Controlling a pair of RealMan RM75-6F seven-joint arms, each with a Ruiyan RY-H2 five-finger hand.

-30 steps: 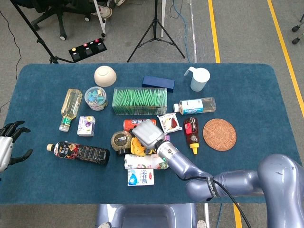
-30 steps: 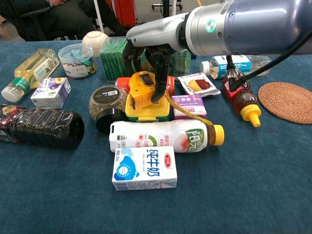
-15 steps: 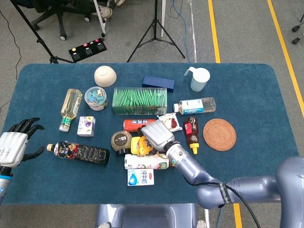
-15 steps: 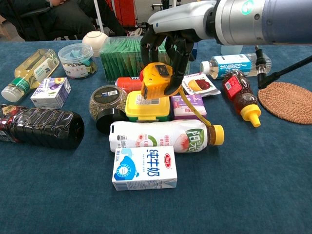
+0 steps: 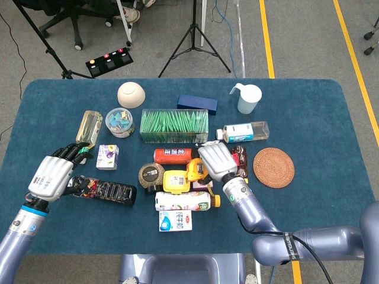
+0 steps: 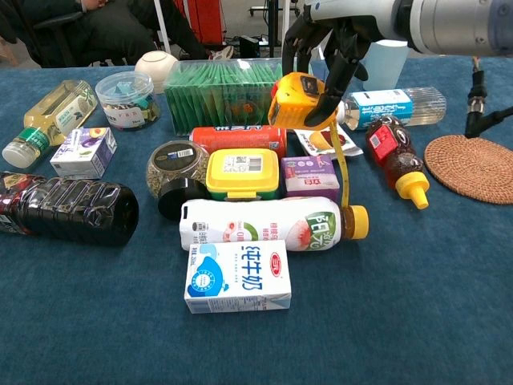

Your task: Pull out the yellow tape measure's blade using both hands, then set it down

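My right hand (image 6: pixel 333 36) grips the yellow tape measure (image 6: pixel 295 100) from above and holds it in the air, over the red can and beside the green packet box. A thin yellow strip of blade (image 6: pixel 345 172) hangs from the case down towards the white bottle's yellow cap. In the head view the tape measure (image 5: pixel 194 170) shows just left of the right hand (image 5: pixel 216 161). My left hand (image 5: pixel 52 174) hovers with its fingers apart and nothing in it, above the cap end of the dark bottle (image 5: pixel 103 190). The chest view does not show the left hand.
Under the tape measure lie a yellow-lidded box (image 6: pixel 243 172), a red can (image 6: pixel 236 138), a white drink bottle (image 6: pixel 268 224) and a milk carton (image 6: pixel 236 277). A sauce bottle (image 6: pixel 393 152) and woven coaster (image 6: pixel 473 167) sit to the right; a jar (image 6: pixel 176 172) to the left.
The right hand has lifted the tape measure off the yellow-lidded box, up and to the right, trailing the blade. The left hand has come in from the table's left edge.
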